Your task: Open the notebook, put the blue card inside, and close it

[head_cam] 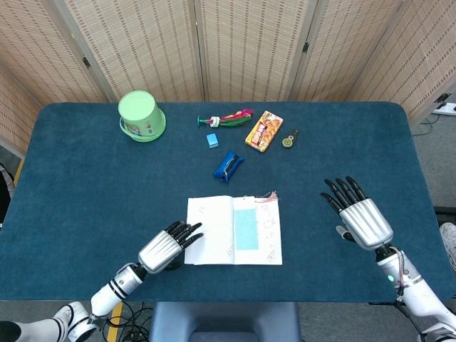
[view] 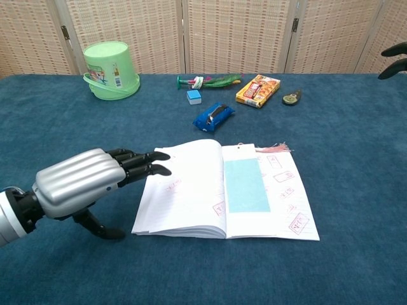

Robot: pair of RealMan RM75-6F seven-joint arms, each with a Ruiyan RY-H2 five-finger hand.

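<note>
The notebook (head_cam: 214,231) (view: 184,190) lies open near the table's front edge. The light blue card (head_cam: 246,230) (view: 245,185) rests flat on its right-hand page. My left hand (head_cam: 163,248) (view: 79,183) is at the notebook's left edge, fingers stretched out over the left page and thumb down on the cloth beside it, holding nothing. My right hand (head_cam: 358,216) hovers well to the right of the notebook with fingers spread and empty; in the chest view only its fingertips (view: 394,60) show at the right border.
At the back stand an upturned green bucket (head_cam: 142,115), a small blue block (head_cam: 212,140), a green-and-pink toy (head_cam: 228,118), an orange snack box (head_cam: 263,131) and a small round trinket (head_cam: 288,140). A blue wrapped packet (head_cam: 229,166) lies just behind the notebook.
</note>
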